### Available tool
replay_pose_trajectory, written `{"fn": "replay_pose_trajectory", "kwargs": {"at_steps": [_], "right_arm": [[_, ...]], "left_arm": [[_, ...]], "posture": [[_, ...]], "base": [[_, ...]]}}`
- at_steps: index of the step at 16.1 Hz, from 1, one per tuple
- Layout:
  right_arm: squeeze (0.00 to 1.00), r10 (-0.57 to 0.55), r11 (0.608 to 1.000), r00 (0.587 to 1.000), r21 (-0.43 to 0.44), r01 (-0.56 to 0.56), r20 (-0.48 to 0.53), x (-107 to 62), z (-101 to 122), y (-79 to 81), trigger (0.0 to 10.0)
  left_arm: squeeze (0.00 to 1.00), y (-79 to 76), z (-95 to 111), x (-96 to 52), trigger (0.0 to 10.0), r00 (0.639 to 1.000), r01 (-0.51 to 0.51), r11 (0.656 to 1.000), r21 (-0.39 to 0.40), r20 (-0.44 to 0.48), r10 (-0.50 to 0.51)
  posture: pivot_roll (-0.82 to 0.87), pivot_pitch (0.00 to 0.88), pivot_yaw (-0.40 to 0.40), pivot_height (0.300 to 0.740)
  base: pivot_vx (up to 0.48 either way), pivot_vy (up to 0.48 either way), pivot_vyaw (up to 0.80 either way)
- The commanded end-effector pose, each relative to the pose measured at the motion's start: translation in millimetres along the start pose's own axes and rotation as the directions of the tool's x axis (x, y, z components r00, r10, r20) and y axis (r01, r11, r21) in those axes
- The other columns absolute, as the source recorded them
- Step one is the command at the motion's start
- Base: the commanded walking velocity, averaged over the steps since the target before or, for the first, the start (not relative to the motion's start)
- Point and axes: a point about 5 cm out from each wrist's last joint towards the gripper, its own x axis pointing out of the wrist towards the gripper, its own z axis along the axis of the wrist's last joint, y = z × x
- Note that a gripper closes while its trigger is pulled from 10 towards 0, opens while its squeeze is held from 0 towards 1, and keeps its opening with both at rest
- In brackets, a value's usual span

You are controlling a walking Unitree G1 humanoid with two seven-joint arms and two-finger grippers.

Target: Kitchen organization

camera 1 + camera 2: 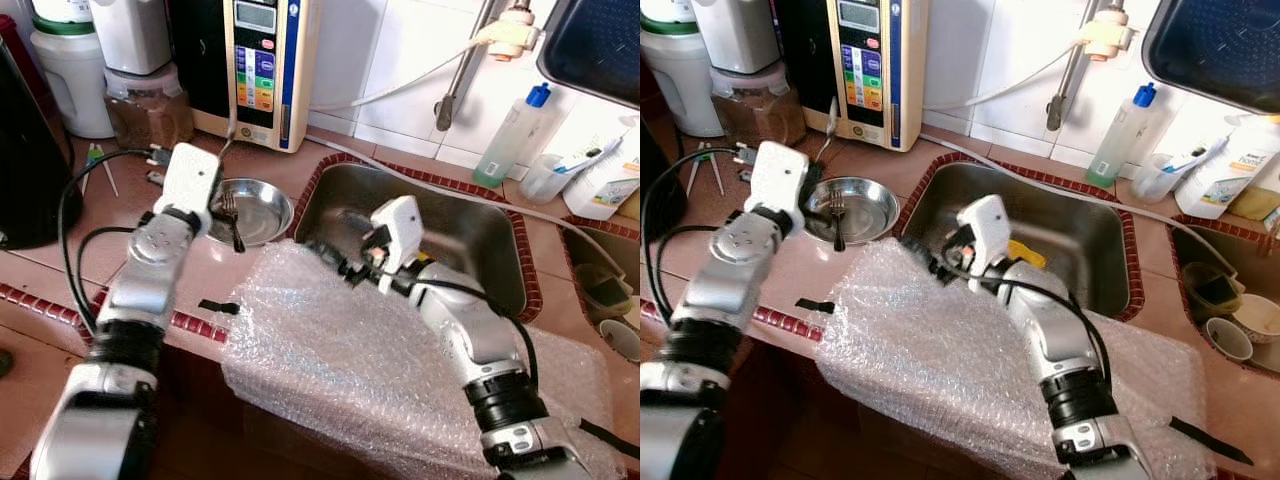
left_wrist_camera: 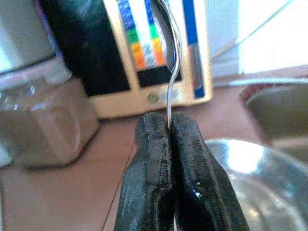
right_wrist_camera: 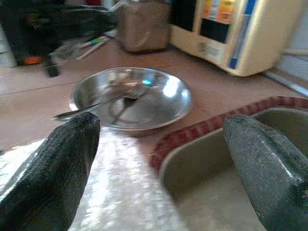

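Observation:
My left gripper (image 2: 169, 120) is shut on the thin handle of a metal spoon (image 2: 169, 29). It holds the spoon upright in front of the water machine, just left of a steel bowl (image 1: 265, 212). A fork (image 1: 838, 215) lies in that bowl (image 3: 163, 98), with its handle hanging over the near rim. My right gripper (image 1: 336, 262) is open with nothing between its fingers. It hovers over the far edge of a sheet of bubble wrap (image 1: 350, 360), beside the left corner of the steel sink (image 1: 480, 235).
A water machine (image 1: 262, 60), a lidded jar (image 1: 148, 108) and white containers line the back left, and a black appliance (image 1: 25, 170) stands at the far left. A yellow item (image 1: 1025, 254) lies in the sink. Bottles (image 1: 512, 135) and cups (image 1: 1240, 330) stand at the right.

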Motion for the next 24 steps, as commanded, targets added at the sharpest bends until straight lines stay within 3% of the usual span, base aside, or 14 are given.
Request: {"fn": "replay_pose_trajectory", "kwargs": {"at_steps": [1, 3, 5, 9, 11, 15, 20, 22, 24], "right_arm": [[0.00, -0.056, 0.998, 0.998, 0.000, 0.056, 0.022, -0.1, 6.4, -10.0, 10.0], [0.00, -0.092, 0.996, 0.995, 0.008, 0.091, 0.027, 0.3, 8.0, -15.5, 10.0], [0.00, -0.150, 0.988, 0.987, 0.055, 0.147, 0.059, 1.5, 12.5, -21.7, 10.0], [0.00, -0.259, 0.940, 0.957, 0.262, 0.218, 0.133, 5.9, 34.2, -37.8, 10.0], [0.00, -0.330, 0.895, 0.934, 0.360, 0.263, 0.139, 4.6, 38.3, -47.4, 10.0], [0.00, -0.357, 0.846, 0.924, 0.467, 0.257, 0.140, 3.8, 41.4, -51.9, 10.0], [0.00, -0.163, 0.879, 0.969, 0.472, 0.059, 0.183, 0.9, 44.6, -33.9, 10.0], [0.00, -0.133, 0.887, 0.974, 0.461, 0.034, 0.184, -0.8, 41.5, -28.5, 10.0], [0.00, -0.169, 0.906, 0.977, 0.412, 0.102, 0.129, 2.3, 35.7, -29.6, 10.0]], "left_arm": [[0.00, -13.0, 9.0, -1.5, 0.0, 0.997, 0.010, 0.999, 0.051, 0.081, -0.014], [0.00, -27.9, 7.3, -4.9, 0.0, 0.994, 0.007, 0.997, 0.072, 0.105, -0.014], [0.00, -47.4, 11.2, -9.7, 0.0, 0.982, 0.031, 0.987, 0.159, 0.177, -0.060], [0.00, -87.3, 11.7, -14.9, 0.0, 0.955, 0.135, 0.959, 0.247, 0.226, -0.193], [0.00, -101.9, 10.9, -15.3, 0.0, 0.944, 0.188, 0.953, 0.236, 0.226, -0.242], [0.00, -117.0, 10.7, -16.7, 0.0, 0.928, 0.227, 0.939, 0.259, 0.234, -0.289], [0.00, -121.8, 0.6, -16.5, 0.0, 0.938, 0.249, 0.935, 0.253, 0.178, -0.298], [0.00, -120.4, -0.9, -15.0, 0.0, 0.944, 0.248, 0.944, 0.219, 0.165, -0.286], [0.00, -121.1, 6.2, -13.9, 0.0, 0.936, 0.240, 0.941, 0.240, 0.199, -0.290]], "posture": [[0.01, 0.000, -0.121, 0.740], [0.01, 0.000, -0.125, 0.740], [0.01, 0.000, -0.129, 0.740], [0.00, 0.000, -0.130, 0.740], [0.00, 0.000, -0.127, 0.740], [-0.01, 0.000, -0.127, 0.740], [-0.02, 0.000, -0.125, 0.740], [-0.02, 0.000, -0.123, 0.740], [-0.02, 0.000, -0.119, 0.740]], "base": [[0.000, 0.000, 0.00], [0.000, 0.000, 0.00], [0.000, 0.000, 0.00], [0.000, 0.000, 0.00], [0.000, 0.000, 0.00], [0.000, 0.000, 0.00], [0.000, 0.000, 0.00], [0.000, 0.000, 0.00], [0.000, 0.000, 0.00]]}}
